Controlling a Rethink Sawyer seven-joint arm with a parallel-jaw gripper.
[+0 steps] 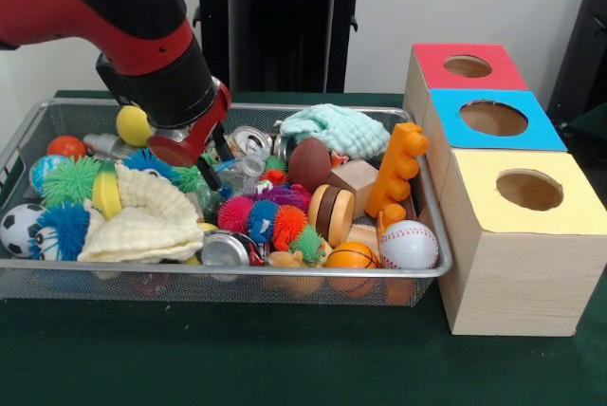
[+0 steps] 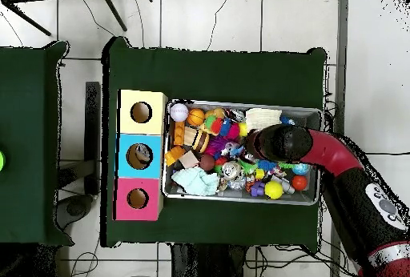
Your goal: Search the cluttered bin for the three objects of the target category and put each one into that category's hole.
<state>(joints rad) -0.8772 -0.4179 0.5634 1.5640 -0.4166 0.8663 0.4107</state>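
The silver wire-mesh bin stands on the green table, full of mixed toys; it also shows in the overhead view. My gripper reaches down into the bin's middle, just left of a crushed silver can and a clear plastic piece. In the overhead view the arm's end covers it. The blue-faced box's hole lies between the red and yellow boxes, right of the bin. Something grey shows inside the hole in the overhead view.
The bin holds a baseball, basketball, brown football, soccer ball, yellow ball, a second can, cream cloth, mint cloth, orange block and spiky balls.
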